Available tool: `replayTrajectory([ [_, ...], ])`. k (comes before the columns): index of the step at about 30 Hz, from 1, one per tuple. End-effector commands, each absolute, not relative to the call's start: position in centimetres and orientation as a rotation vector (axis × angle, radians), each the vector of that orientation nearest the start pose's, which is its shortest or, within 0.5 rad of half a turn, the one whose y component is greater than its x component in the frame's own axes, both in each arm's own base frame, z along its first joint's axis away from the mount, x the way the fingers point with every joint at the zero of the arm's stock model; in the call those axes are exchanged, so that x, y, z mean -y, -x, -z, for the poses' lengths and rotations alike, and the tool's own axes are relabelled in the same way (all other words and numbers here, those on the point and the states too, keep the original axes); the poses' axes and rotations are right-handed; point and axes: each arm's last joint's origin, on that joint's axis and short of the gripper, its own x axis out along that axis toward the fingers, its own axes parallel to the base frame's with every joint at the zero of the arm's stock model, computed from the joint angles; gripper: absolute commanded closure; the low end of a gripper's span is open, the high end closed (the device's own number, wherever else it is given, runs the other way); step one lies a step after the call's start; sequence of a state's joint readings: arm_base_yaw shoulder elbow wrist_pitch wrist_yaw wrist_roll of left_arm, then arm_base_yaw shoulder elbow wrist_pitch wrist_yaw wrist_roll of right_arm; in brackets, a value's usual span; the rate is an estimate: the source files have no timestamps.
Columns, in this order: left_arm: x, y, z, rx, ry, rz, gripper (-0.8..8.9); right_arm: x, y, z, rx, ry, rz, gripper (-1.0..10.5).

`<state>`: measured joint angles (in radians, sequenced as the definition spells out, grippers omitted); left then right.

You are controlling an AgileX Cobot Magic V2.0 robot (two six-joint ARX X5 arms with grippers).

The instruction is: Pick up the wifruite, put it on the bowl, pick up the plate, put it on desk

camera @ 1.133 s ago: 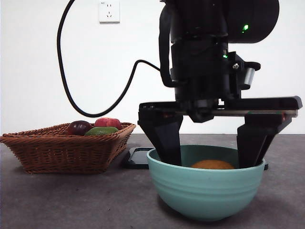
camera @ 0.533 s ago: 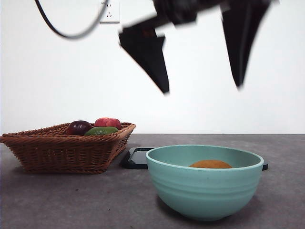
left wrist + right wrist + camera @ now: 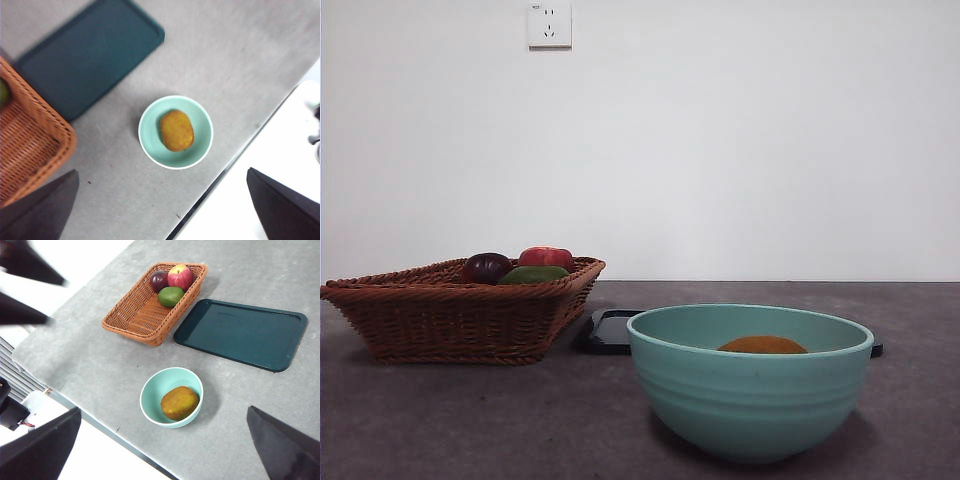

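Note:
The orange-brown wifruite (image 3: 762,345) (image 3: 176,130) (image 3: 179,403) lies loose inside the mint-green bowl (image 3: 750,400) (image 3: 148,146) (image 3: 148,399) on the desk (image 3: 470,420). Behind the bowl the plate (image 3: 610,332) (image 3: 90,55) (image 3: 240,332), a dark teal rectangular tray, lies flat on the desk. My left gripper (image 3: 161,172) hangs high over the bowl, open and holding nothing. My right gripper (image 3: 163,410) is also high above the table, open and empty. Neither gripper shows in the front view.
A wicker basket (image 3: 440,310) (image 3: 140,315) holds a dark purple fruit (image 3: 158,279), a red apple (image 3: 180,275) and a green fruit (image 3: 170,296), left of the plate. The table's front edge (image 3: 90,420) runs close to the bowl.
The open gripper that stood with its jaws in the bowl around the wifruite rose and left the front view. The wifruite stayed in the bowl.

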<state>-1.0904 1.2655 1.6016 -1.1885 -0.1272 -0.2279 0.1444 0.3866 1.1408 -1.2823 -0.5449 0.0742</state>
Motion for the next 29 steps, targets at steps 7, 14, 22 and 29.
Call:
replayTrajectory([
  [7,10.0,-5.5,-42.4,-0.651,-0.211,0.866,2.51,-1.3,1.1,-37.3,-0.529,-0.168,-0.629,3.0],
  [14,4.1,-2.5,-39.8,-0.560,-0.091,0.880,2.50,-1.3,1.0,-37.2,-0.529,-0.164,-0.617,3.0],
  [22,-1.1,0.1,-38.4,-0.410,0.056,0.912,2.50,-1.2,1.1,-37.0,-0.560,-0.180,-0.588,3.1],
  [29,-1.7,0.5,-38.0,-0.405,0.060,0.913,2.50,-1.2,1.1,-36.9,-0.587,-0.210,-0.565,3.1],
])
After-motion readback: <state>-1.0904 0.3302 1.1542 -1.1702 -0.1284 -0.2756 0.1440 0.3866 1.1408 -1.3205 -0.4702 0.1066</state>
